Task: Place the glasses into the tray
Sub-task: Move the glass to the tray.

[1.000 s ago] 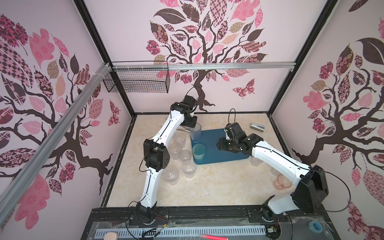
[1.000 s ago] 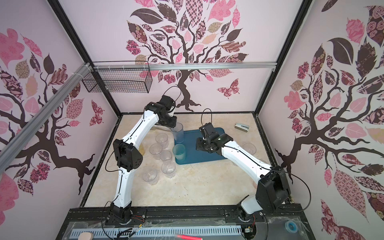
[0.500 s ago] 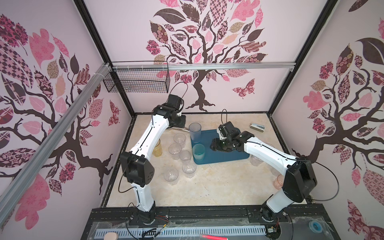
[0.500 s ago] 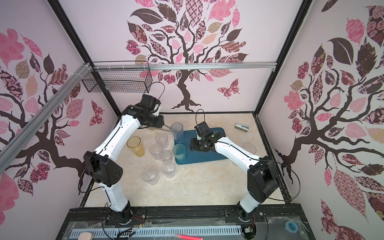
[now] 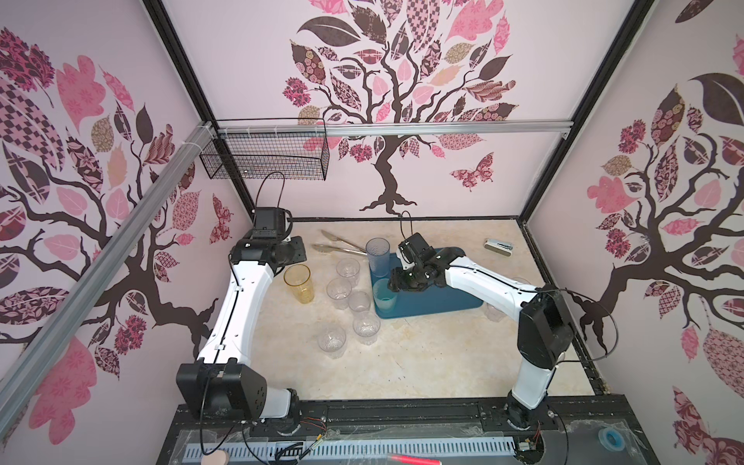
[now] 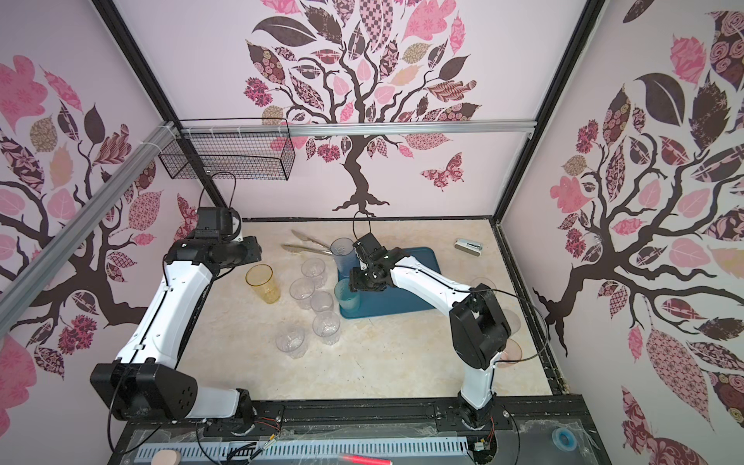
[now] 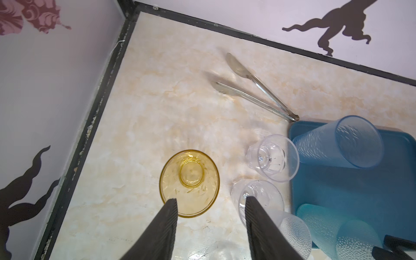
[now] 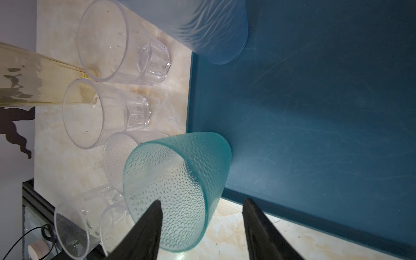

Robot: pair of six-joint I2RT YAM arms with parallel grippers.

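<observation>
Teal-green glass (image 5: 385, 296) and blue-grey glass (image 5: 378, 257) stand upright in the dark teal tray (image 5: 439, 298), tucked into its near-left and far-left corners. That packing, I judge, keeps the wide middle free for the rest.

The right gripper (image 8: 202, 200) hangs just above the teal-green one with its fingers well apart. One finger (image 8: 146, 225) overlaps the rim and the other is over the tray's near edge, so nothing is gripped.

Left of the tray, five short clear glasses (image 5: 338, 288) cluster on the marble-look table (image 5: 422, 362), close enough together that a finger could nudge a neighbour. Further left the amber glass (image 7: 189, 182) stands alone. The left gripper (image 7: 209, 199) hovers over its right side, fingers spread and empty — likely lining up a pick.

Metal tongs (image 5: 340, 245) lie at the far side, their hinge end at the tray's far-left corner, and a white stapler (image 5: 498, 246) sits far right.

Right of the tray, the right arm (image 5: 483, 282) covers most of several more glasses. Pale pinkish rims (image 6: 509, 350) peek out in a top view, but I cannot tell how many there are.
</observation>
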